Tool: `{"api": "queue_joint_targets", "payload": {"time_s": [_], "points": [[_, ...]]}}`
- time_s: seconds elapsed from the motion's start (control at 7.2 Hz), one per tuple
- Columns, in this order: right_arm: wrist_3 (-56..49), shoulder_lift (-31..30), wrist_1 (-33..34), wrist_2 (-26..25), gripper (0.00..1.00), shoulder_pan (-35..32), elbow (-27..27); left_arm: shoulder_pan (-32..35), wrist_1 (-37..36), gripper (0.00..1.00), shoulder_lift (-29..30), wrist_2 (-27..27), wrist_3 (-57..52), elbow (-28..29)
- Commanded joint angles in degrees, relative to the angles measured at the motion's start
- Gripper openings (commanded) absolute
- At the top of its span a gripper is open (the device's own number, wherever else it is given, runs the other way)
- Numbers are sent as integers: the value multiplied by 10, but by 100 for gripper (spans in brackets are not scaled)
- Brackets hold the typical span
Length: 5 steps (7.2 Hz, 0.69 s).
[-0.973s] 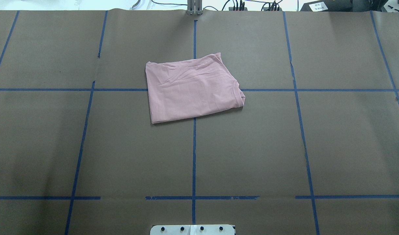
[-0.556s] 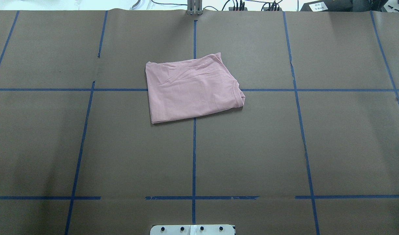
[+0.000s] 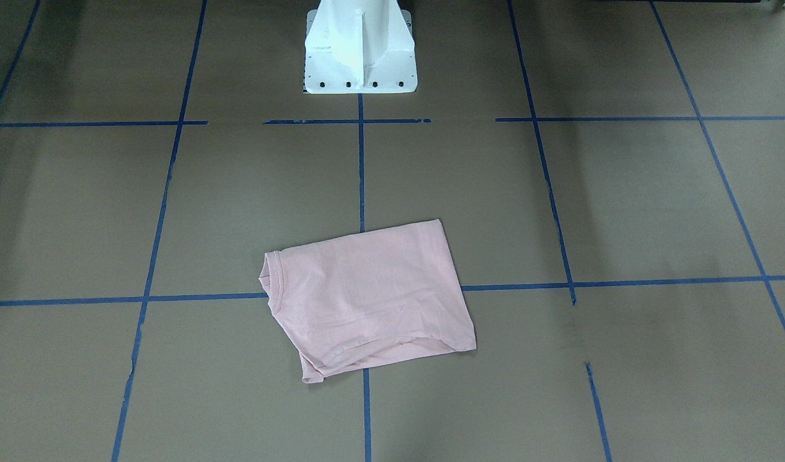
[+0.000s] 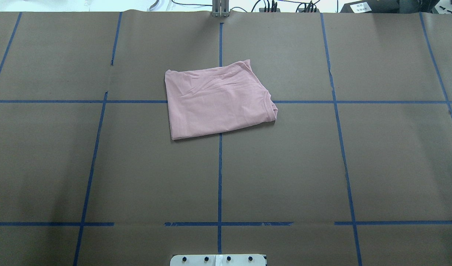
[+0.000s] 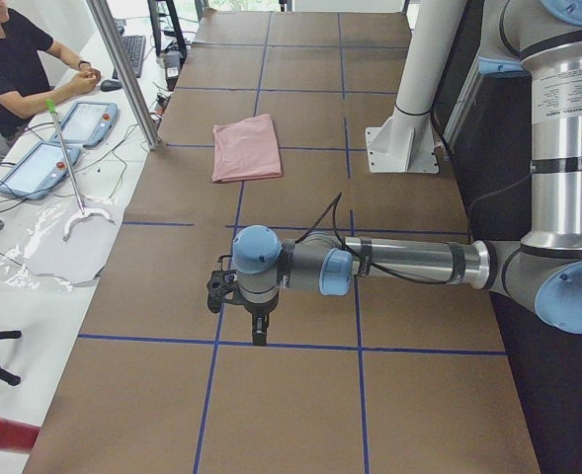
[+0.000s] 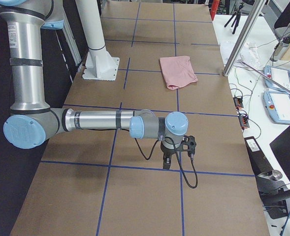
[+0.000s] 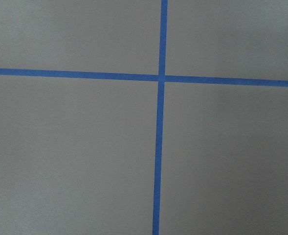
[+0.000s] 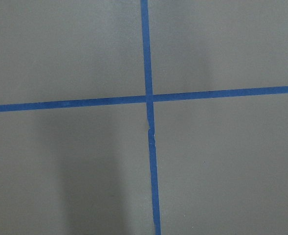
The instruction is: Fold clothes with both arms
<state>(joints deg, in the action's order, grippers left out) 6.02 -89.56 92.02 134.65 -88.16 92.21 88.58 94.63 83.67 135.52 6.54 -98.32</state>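
Nothing has moved since the earlier overhead frames: the pink T-shirt point(image 4: 218, 101) lies where it did, folded into a rough rectangle with its plain side up, in the upper centre of the overhead view. It straddles the crossing of the blue tape lines point(image 4: 219, 177) on the brown-covered desk point(image 4: 322, 166).

Neither arm touches it. In the left side view the left hand point(image 5: 259, 331) points down at the desk in the lower centre of the frame, with the shirt well apart above it. The right hand point(image 6: 168, 162) stands likewise in the right side view. Whether either hand is clenched or released I cannot tell (both wrist cameras show only bare desk and tape).

The shirt's long axis runs left to right across the overhead frame, slightly tilted, with the collar at its right end. A little more cloth sits left of the centre line, so neither arm looks clearly nearer. The folding appears done or nearly so.
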Motion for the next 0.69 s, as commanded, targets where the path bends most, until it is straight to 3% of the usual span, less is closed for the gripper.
{"api": "queue_joint_targets", "payload": {"time_s": [0.0, 0.56], "points": [[0, 0, 0, 0, 100, 0, 1, 13, -1, 100, 0, -1, -37, 0], [0, 1, 0, 0, 100, 0, 4, 13, -1, 100, 1, 0, -37, 1]]}}
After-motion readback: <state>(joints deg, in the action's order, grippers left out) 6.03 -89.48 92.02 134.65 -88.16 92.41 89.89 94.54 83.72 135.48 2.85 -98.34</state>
